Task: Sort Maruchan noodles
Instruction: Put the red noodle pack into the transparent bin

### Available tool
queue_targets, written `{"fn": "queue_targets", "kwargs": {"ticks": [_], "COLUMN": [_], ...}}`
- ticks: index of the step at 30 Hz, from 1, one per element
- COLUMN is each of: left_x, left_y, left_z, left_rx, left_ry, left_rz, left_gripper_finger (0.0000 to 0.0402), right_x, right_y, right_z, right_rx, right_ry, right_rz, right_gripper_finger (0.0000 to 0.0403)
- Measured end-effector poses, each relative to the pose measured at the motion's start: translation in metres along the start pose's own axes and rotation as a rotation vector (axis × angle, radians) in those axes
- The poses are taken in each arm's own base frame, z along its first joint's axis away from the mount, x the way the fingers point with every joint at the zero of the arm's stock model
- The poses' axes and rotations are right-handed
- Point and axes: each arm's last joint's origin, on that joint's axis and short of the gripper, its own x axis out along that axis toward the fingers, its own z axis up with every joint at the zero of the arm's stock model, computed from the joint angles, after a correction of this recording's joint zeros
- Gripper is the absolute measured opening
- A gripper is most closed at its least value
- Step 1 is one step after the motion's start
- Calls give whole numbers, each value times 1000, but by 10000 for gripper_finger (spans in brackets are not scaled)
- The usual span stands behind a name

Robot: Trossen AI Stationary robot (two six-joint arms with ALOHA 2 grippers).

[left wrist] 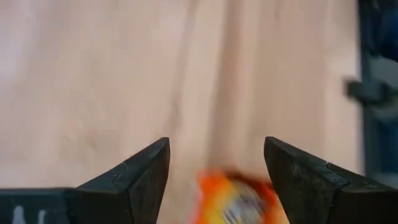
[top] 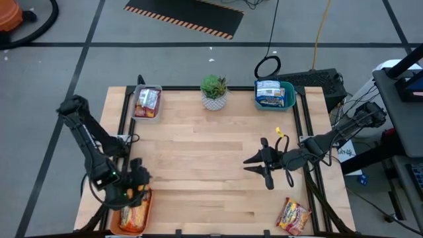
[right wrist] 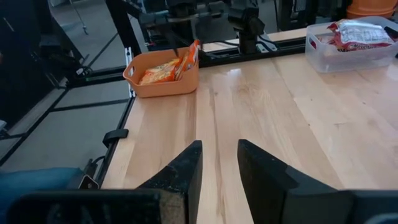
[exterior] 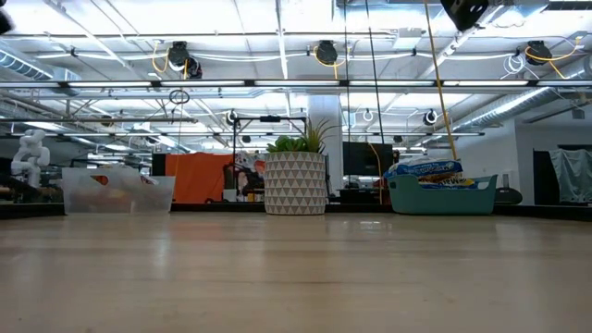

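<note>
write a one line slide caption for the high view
Left gripper open over the orange tray of noodle packets; right gripper open mid-table; one packet remains unsorted.

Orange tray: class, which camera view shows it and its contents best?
The right wrist view: the orange tray sits whole at the table corner, orange-yellow packets inside. The high view shows it partly under the left gripper. The left wrist view shows only a blurred orange packet; the low view, nothing.

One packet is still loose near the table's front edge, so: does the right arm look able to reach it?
Probably yes. The orange-yellow packet lies alone on bare table, close to the open right gripper, nothing between.
</note>
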Motion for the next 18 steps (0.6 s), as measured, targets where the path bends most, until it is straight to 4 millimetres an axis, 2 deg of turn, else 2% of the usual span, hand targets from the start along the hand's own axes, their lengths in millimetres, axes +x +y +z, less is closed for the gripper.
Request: {"fn": "queue_targets", "kwargs": {"ticks": [4, 7, 13, 18], "left_x": [6, 12, 20, 22], "left_y": [7, 9, 11, 17], "left_z": [18, 33, 66, 94], "left_rx": [88, 117, 77, 95], "left_ry": [-122, -165, -199, -322], "left_rz": [74, 65, -112, -189], "left_gripper_finger": [264, 264, 264, 264], "right_x": [0, 0, 0, 0], "right_y": [0, 0, 0, 0], "right_z": [2, 1, 1, 1], "right_rx": [-1, -3, -34, -50], "right_ry": [-15, -14, -11, -9], "right_rz": [5, 5, 4, 2], "right_gripper_finger": [98, 98, 98, 98]}}
